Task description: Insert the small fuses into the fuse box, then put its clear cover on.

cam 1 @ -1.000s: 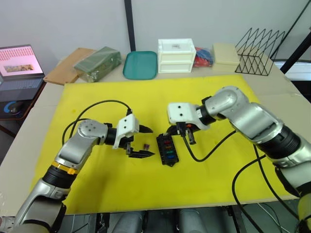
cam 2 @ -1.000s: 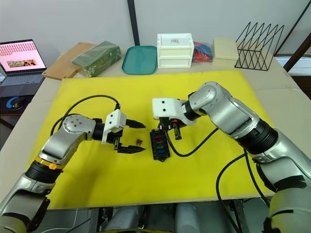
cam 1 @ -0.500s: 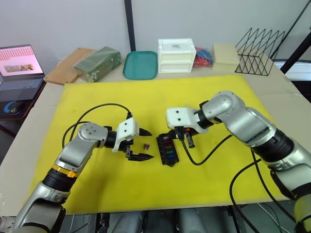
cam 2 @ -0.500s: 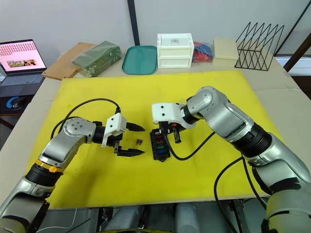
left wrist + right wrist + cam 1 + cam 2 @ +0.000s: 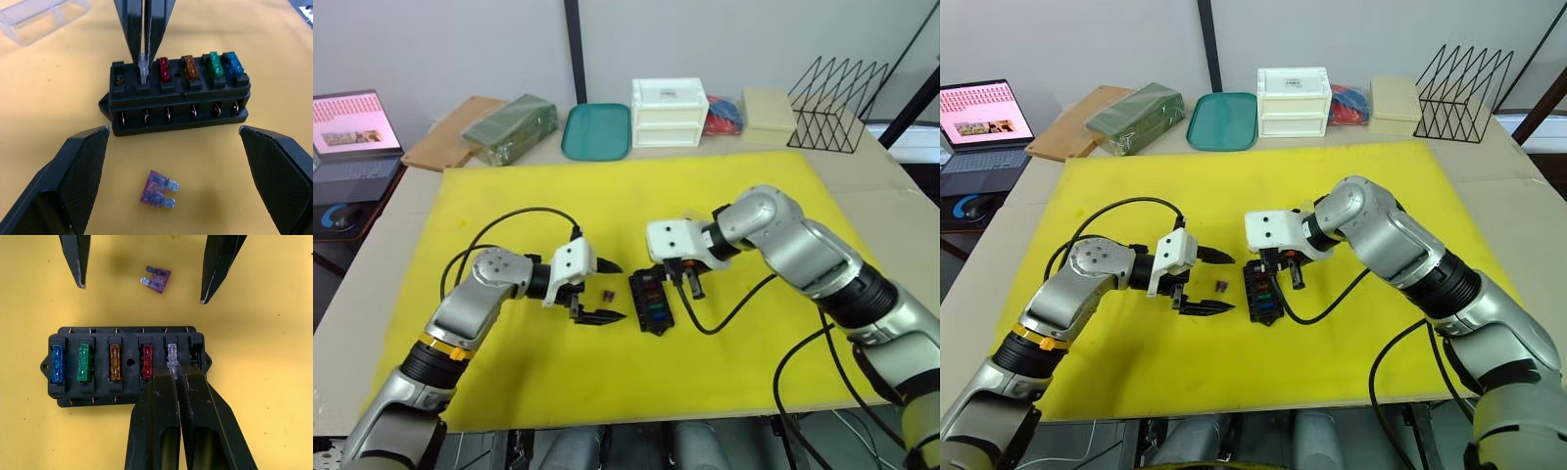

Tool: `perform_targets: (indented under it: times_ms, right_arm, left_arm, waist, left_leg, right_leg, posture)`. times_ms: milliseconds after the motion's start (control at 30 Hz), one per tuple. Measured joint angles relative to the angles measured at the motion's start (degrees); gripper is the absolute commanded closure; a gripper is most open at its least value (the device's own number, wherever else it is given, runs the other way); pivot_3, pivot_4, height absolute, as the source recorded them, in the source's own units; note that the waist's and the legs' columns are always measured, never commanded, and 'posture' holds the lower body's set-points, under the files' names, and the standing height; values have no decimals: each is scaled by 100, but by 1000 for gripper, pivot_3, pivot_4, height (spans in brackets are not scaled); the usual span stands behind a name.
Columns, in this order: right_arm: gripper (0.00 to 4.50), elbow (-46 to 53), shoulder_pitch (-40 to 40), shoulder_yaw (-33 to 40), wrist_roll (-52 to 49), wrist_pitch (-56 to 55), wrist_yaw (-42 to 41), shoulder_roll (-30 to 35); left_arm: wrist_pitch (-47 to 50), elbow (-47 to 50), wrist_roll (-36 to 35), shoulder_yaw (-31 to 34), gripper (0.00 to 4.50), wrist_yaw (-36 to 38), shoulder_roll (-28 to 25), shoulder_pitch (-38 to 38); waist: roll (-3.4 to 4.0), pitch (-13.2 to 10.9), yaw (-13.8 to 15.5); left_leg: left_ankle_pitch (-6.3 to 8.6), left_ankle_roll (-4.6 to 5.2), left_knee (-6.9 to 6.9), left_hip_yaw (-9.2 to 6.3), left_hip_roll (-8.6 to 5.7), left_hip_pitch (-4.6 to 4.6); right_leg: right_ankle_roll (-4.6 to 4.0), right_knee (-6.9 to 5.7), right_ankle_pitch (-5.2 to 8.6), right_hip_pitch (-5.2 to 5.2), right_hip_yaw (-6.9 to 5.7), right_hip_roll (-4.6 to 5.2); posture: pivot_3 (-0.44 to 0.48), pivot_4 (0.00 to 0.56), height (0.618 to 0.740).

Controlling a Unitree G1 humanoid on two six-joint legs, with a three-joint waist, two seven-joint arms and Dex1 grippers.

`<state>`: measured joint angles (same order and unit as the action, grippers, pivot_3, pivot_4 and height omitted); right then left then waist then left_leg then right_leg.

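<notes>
Right gripper (image 5: 172,369) fingers pressed together on the grey fuse (image 5: 172,355), pinching or pushing its top as it sits in the fifth slot of the fuse box (image 5: 128,366); can't tell whether it is fully seated. Left gripper (image 5: 600,291) fingers spread wide, empty, hovering low just beside the box with the purple fuse (image 5: 159,189) lying loose on the mat between its tips. In the box row: blue fuse (image 5: 57,363), green fuse (image 5: 84,362), brown fuse (image 5: 114,362), red fuse (image 5: 146,361), then the grey one; the end slot (image 5: 119,81) next to grey looks empty. The box sits mid-mat on the yellow mat (image 5: 724,176), between the two grippers. Clear cover (image 5: 41,17) lies on the mat past the box from the left wrist view, off the box, apart from it.

Step in hand, as I read it: seating the fifth fuse, five of six in, cover not yet on. Next likely: right lets go and lifts clear; left drops its fingers around the purple fuse, which lies flat, so it needs a pinch on the plastic body and a turn blades-down, then alignment over the empty end slot. Risk: tiny part, may skid on the mat or go in crooked. Cover comes last.

Far edge of the surface: white drawer box (image 5: 669,111), teal tray (image 5: 595,131), wire rack (image 5: 835,88).
</notes>
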<state>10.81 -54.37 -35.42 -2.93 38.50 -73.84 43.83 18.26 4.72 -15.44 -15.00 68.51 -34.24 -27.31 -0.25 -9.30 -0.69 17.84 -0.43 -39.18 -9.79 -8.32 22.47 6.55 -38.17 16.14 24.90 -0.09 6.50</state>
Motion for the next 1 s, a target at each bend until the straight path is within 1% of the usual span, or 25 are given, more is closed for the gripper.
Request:
perform_targets:
  times_ms: [533, 667, 1000]
  right_arm:
    - [4500, -161, 45, 15, 263, -102, -138, -179]
    - [3535, -161, 44, 44, 282, -57, -138, -210]
    - [3535, -61, 43, 257, 126, 352, -228, -226]
  left_arm:
    - [43, 106, 27, -2, 35, -48, 0, 60]
    - [43, 108, 28, -2, 0, -52, 0, 62]
    - [49, 117, 28, -1, 0, -61, 0, 75]
  waist:
    - [-1, 1, -5]
    - [-1, 1, -5]
    - [-1, 1, -1]
  left_leg:
    - [0, 0, 0, 0, 0, -2]
    - [0, 0, 0, 0, 0, -2]
    - [0, 0, 0, 0, 0, -2]
  right_leg:
    - [0, -1, 0, -1, 0, -1]
    - [0, -1, 0, -1, 0, -1]
    - [0, 0, 0, -1, 0, 0]
  posture:
    - [0, 150, 740]
    - [0, 150, 740]
    - [0, 150, 740]
